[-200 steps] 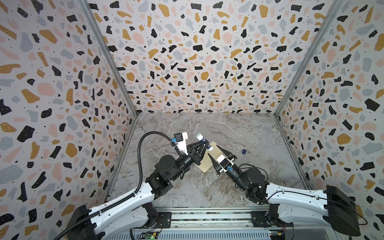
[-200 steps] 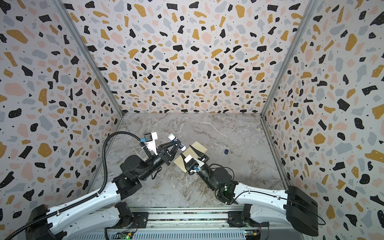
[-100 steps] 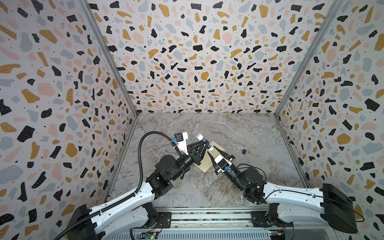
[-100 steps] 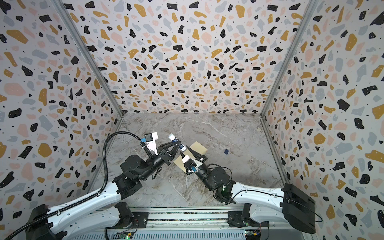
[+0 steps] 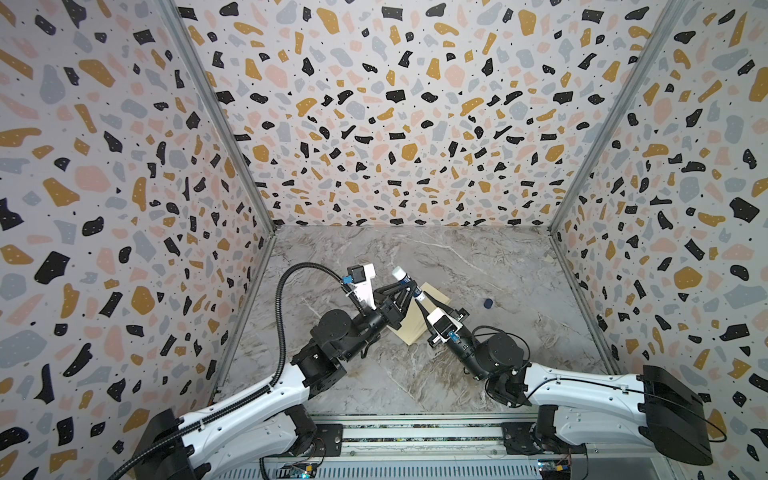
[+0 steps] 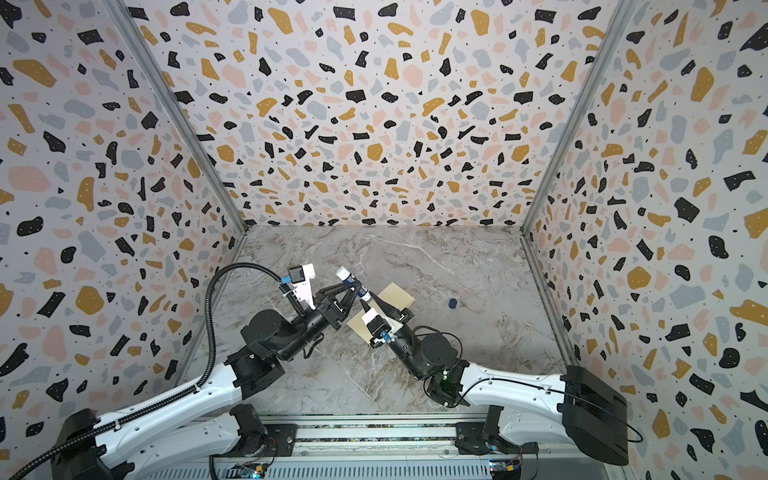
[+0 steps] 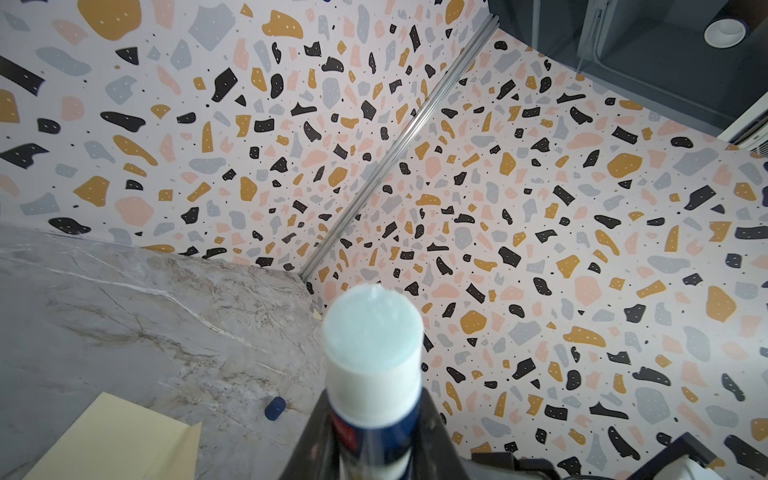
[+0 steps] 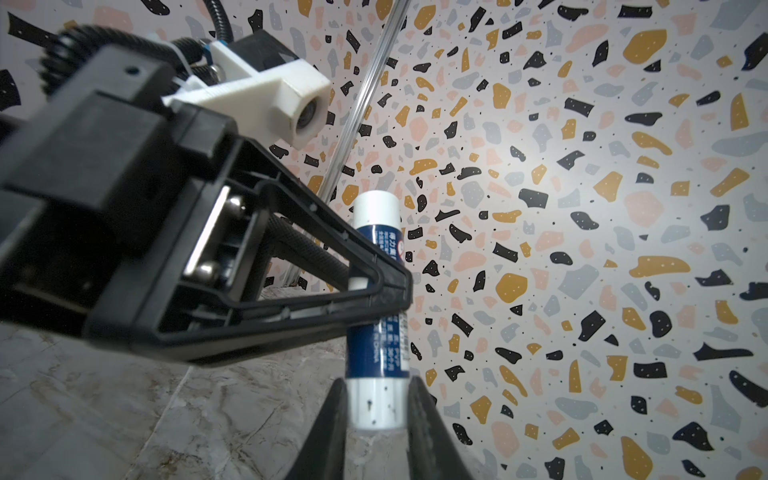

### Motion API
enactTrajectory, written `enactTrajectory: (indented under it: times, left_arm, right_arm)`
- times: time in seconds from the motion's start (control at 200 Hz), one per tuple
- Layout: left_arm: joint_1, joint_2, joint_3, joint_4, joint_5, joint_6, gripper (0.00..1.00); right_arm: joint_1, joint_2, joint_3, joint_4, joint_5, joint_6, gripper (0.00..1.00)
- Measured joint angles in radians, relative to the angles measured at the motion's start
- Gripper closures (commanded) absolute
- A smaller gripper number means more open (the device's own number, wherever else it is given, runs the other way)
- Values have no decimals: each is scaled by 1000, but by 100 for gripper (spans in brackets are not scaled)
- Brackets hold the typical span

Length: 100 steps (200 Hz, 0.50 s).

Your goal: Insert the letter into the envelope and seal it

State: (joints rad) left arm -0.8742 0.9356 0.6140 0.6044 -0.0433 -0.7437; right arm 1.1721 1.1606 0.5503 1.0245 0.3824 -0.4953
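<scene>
**Both grippers engaged on one glue stick above the envelope**

The left gripper [image 5: 408, 287] is clamped on the blue barrel of the glue stick [image 8: 376, 349], which is tilted with its exposed white end uppermost. The right gripper [image 8: 376, 405] has both fingers [image 8: 422, 428] set against the white base of the same stick. The envelope [image 7: 116, 440], pale yellow, lies flat on the marble tabletop [image 5: 415, 374] under the stick. A small dark-blue cap [image 5: 488, 304] rests near the envelope, apart from it, on the right arm's side.
</scene>
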Motion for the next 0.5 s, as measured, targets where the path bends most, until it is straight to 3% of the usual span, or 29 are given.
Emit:
enactTrajectory:
  times: [0.27, 0.395, 0.501]
  left_arm:
    - [3, 0, 0, 2, -3, 0, 100]
    - [3, 0, 0, 3, 1, 1, 100]
    - [3, 0, 0, 10, 11, 5, 100]
  right_arm:
    - [-17, -11, 9, -37, -43, 61, 88]
    - [-67, -46, 13, -102, -134, 143, 88]
    - [-142, -85, 19, -169, -280, 253, 88]
